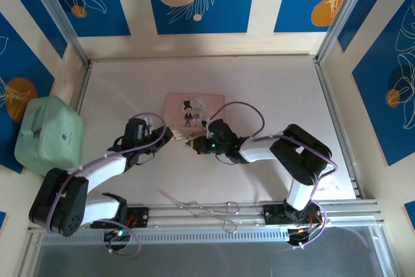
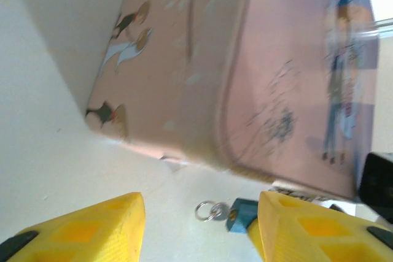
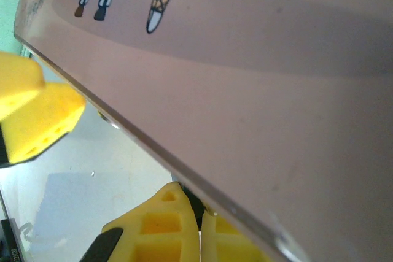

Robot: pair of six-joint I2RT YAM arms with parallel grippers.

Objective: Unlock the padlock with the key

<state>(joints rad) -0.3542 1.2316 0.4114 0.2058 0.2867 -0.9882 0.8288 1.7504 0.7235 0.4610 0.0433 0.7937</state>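
Note:
The padlock [image 2: 241, 216], a tiny blue block, is held in my right gripper's tips above the white table just in front of the pink tin box [image 2: 245, 78]. One small silver ring sits against its brass keyhole side; I cannot make out the key itself. My left gripper [image 2: 201, 196] is part open, short of it, and the padlock is beyond the right-hand yellow finger [image 2: 301, 228]. My right gripper [image 3: 199, 213] is shut under the tin's edge, with the padlock between its tips. From above, the left gripper [image 1: 167, 135] and the right gripper [image 1: 193, 145] meet at the pink tin box's [image 1: 194, 109] front edge.
A mint-green case [image 1: 48, 134] stands at the left side. Thin silver wire pieces [image 1: 201, 209] lie near the front rail between the arm bases. The left gripper's yellow finger [image 3: 34, 111] shows close in the right wrist view.

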